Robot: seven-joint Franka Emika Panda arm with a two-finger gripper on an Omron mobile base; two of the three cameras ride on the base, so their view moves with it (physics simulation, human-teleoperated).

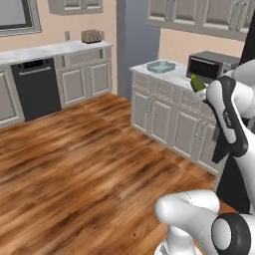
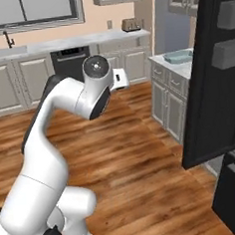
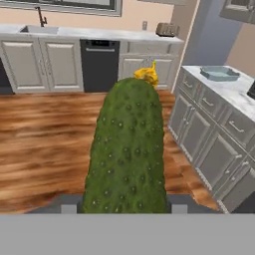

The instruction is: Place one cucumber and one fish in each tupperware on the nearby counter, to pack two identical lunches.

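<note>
Clamping the cucumber (image 3: 128, 149), the gripper (image 3: 124, 209) holds it pointing to 12 o'clock; blue-teal tupperware (image 3: 219, 73) sits at 2 o'clock on the counter (image 3: 234, 92). No readable writing.

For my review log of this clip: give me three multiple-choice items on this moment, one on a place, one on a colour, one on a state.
1. Where does the pale blue tupperware sit?
A. on the floor
B. on the counter, left of the toaster oven
C. in the sink

2. What colour is the dishwasher front?
A. black
B. red
C. white

3. What does the gripper hold?
A. nothing
B. a red fish
C. the cucumber

Key: 1 B, it rests on the marbled top; 2 A, dark panel among pale cabinets; 3 C, the cucumber rises from between the fingers in the hand view.
</note>
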